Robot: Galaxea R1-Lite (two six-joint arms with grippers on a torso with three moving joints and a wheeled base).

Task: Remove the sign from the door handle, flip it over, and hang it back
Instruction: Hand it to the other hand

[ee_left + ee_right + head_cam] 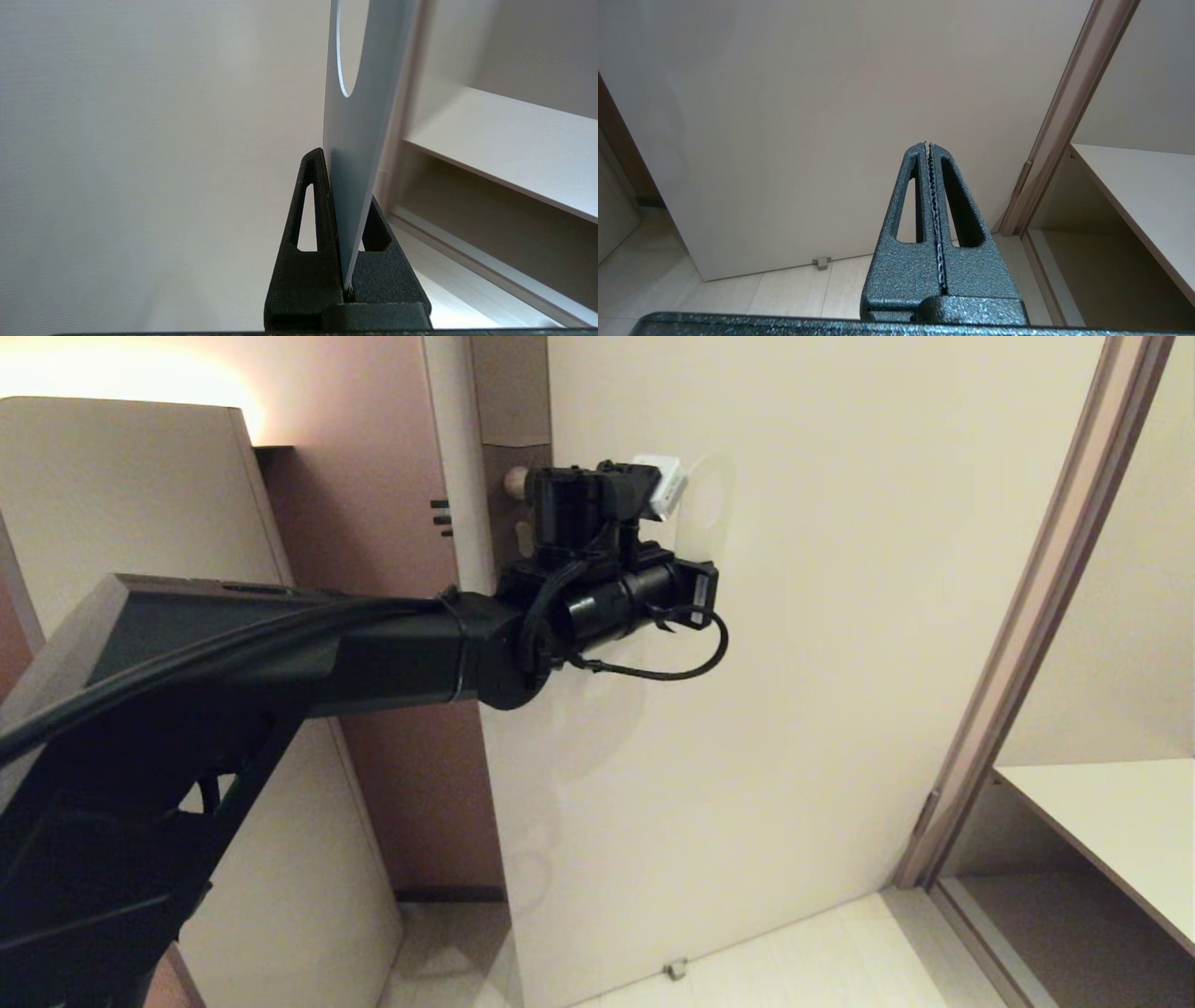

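My left gripper (644, 485) is raised at the door's edge and is shut on the sign (684, 534), a pale card with an oval hole, held out in front of the door face. In the left wrist view the sign (355, 140) stands edge-on between the fingers (315, 196); no text can be read. The door handle (515, 481) shows only as a rounded beige end beside the gripper on the brownish lock plate; the rest is hidden by the gripper. The sign is off the handle. My right gripper (927, 145) is shut and empty, low, facing the door.
The cream door (794, 663) fills the middle. A brown door frame (1027, 616) and a pale shelf (1102, 821) are to the right. A small door stop (674, 969) is on the tiled floor. A beige cabinet (140, 504) stands to the left.
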